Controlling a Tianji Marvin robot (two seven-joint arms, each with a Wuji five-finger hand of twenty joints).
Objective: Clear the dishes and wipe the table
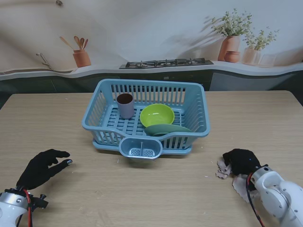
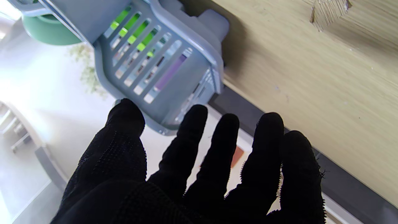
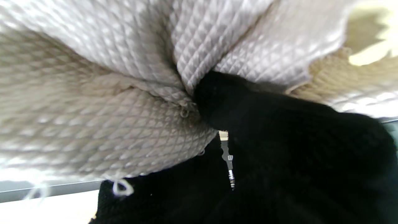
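Note:
A blue dish basket (image 1: 196, 101) stands at the table's middle, holding a mauve cup (image 1: 125, 105), a lime bowl (image 1: 157, 115) and a green plate (image 1: 166, 129). My right hand (image 1: 242, 161), in a black glove, is shut on a whitish quilted cloth (image 1: 222, 169) that lies bunched on the table at the near right; the cloth (image 3: 102, 93) fills the right wrist view around my fingers (image 3: 236, 102). My left hand (image 1: 41, 166) hovers open at the near left with its fingers (image 2: 192, 143) spread, pointing toward the basket (image 2: 174, 59).
The basket has a small cutlery holder (image 1: 140, 147) on its near side. The wooden table (image 1: 142, 189) ends at a far edge, behind which there is a kitchen backdrop with a stove and pots.

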